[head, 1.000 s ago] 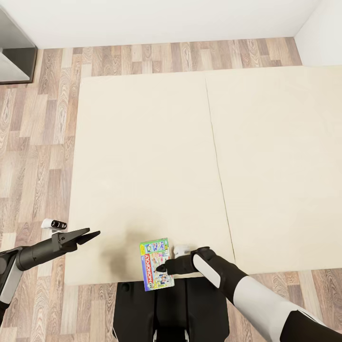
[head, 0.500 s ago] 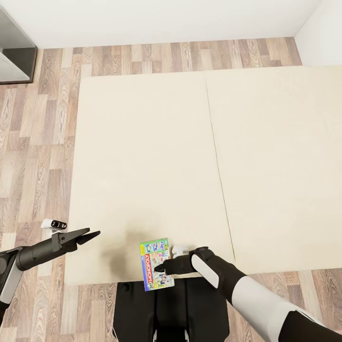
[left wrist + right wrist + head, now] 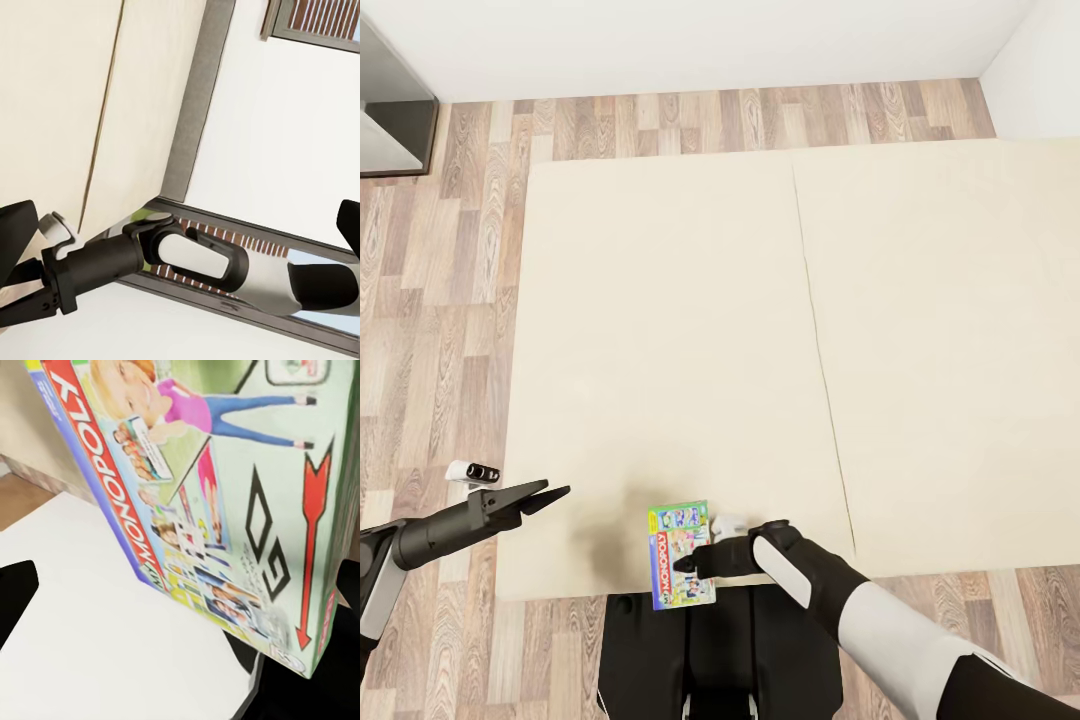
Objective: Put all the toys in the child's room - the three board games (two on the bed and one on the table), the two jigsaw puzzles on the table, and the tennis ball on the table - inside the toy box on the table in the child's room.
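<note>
Green-white flat Monopoly box (image 3: 681, 554) w/ red banner sits under open right claw (image 3: 686, 564), at near edge of plain beige bed mattress (image 3: 660, 330). Left claw (image 3: 552, 495) hangs open, holding nothing, over bed's near-left corner, well apart from box.

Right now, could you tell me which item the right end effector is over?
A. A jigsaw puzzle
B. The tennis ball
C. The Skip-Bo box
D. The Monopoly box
D. The right end effector is open over the Monopoly box at the near edge of the bed; the right wrist view shows the red MONOPOLY banner close up.
</note>
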### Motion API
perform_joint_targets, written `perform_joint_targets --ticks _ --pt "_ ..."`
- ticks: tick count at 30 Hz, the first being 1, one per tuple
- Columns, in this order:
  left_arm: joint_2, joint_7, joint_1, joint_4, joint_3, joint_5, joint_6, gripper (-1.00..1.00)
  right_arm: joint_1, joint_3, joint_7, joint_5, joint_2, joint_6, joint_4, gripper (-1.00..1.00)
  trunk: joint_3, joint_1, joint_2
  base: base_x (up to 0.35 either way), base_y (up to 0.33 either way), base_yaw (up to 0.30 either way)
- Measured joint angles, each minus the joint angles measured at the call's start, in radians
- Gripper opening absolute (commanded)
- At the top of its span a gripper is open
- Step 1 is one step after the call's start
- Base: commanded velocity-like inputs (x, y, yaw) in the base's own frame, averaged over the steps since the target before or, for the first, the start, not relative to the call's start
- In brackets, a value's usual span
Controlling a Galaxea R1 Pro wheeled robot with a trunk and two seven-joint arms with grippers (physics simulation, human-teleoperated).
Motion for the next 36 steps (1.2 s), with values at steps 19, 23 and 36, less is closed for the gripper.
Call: perform_joint_targets --ticks 19,23,36 --pt "0.002 0.0 0.0 0.001 0.001 0.0 0.0 1.0 0.0 0.002 -0.001 0.008 0.058 -0.048 0.001 1.0 0.0 0.0 0.0 0.0 0.0 0.0" --pt "0.002 0.0 0.0 0.001 0.001 0.0 0.0 1.0 0.0 0.002 -0.001 0.008 0.067 -0.062 0.001 1.0 0.0 0.0 0.0 0.0 0.0 0.0" --pt "0.006 0.0 0.0 0.002 0.035 0.001 0.002 1.0 0.0 0.004 -0.001 0.012 0.092 -0.089 0.005 1.0 0.0 0.0 0.0 0.0 0.0 0.0"
